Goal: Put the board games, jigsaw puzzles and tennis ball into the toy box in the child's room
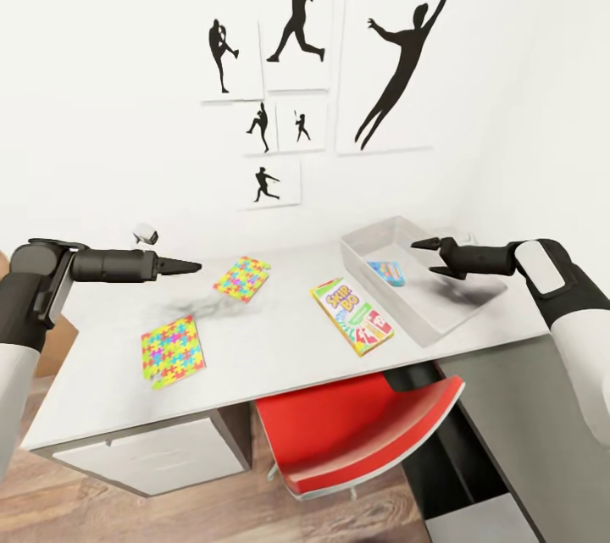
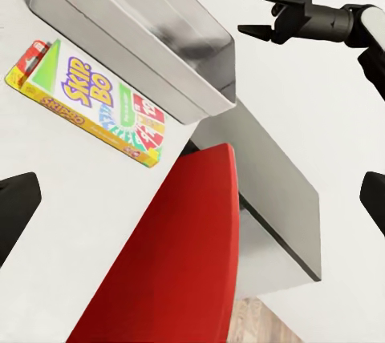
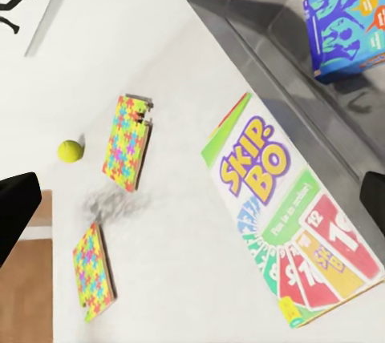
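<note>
White desk (image 1: 280, 340) fills our head view, and on it we count two puzzles, one Skip-Bo box, one grey tray and one small blue game. The tray (image 1: 440, 318) sits at the desk's right end, reaching from near the back edge toward the front edge, and the blue game (image 1: 387, 272) lies flat inside it, near its far end. The Skip-Bo box (image 1: 352, 316) lies on the desk just beside the tray's long wall, toward the front edge. One puzzle (image 1: 242, 277) is near the middle of the desk, the other puzzle (image 1: 173, 350) closer to the front-left corner. Our left gripper (image 1: 191, 267) hangs over the desk's left half, its fingers spread apart and nothing in them. Our right gripper (image 1: 430, 257) hovers above the tray with its fingers spread, holding nothing. From the right wrist we see what the head view hides behind the left arm: one tennis ball (image 3: 70, 150) on the desk, just beside the further puzzle, on that puzzle's side away from the Skip-Bo box. The left wrist view gives us the tray's outer wall from the side, the Skip-Bo box beside it, and a red chair (image 2: 172, 267) tucked under the desk's front edge. Six black silhouette pictures (image 1: 295, 9) hang on the wall behind.
</note>
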### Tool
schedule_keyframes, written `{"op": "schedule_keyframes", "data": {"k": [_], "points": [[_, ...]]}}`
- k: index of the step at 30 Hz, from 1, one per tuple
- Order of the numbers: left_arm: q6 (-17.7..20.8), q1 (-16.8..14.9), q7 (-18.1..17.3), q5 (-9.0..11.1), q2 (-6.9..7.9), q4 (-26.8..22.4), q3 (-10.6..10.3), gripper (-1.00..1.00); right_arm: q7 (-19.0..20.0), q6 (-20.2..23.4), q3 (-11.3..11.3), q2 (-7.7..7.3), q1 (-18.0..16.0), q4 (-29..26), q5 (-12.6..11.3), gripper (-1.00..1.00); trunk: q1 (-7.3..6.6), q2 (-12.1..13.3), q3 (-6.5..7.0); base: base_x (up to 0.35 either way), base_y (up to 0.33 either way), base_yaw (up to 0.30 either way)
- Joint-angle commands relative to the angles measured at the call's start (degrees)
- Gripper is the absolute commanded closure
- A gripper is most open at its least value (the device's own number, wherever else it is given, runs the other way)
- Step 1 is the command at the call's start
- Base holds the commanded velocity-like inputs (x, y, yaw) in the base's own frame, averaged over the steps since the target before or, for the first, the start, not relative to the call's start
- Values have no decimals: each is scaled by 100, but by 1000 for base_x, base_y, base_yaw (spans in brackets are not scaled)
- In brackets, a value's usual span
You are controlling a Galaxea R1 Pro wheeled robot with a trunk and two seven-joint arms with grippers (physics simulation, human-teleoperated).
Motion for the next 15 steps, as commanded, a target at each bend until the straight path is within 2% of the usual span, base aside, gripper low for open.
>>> {"op": "schedule_keyframes", "data": {"k": [1, 4, 9, 15], "points": [[60, -5, -34, -6, 7, 3, -2, -100, 61, 2, 20, -6, 0, 1, 50, -100, 4, -11, -1, 0, 0, 70], [60, -5, -181, -14, 25, 11, -4, -100, 68, 2, -8, -6, 33, 1, 49, -100, 4, -11, 21, 0, 0, 57], [60, -5, -191, -29, 34, 14, -5, -100, 64, -2, -187, -6, 90, 1, 62, -100, 4, -11, 33, 0, 0, 17], [60, -5, -191, -40, 32, 20, -12, -100, 62, 2, -261, -12, 162, 1, 80, -100, 4, -11, 35, 0, 0, 2]]}}
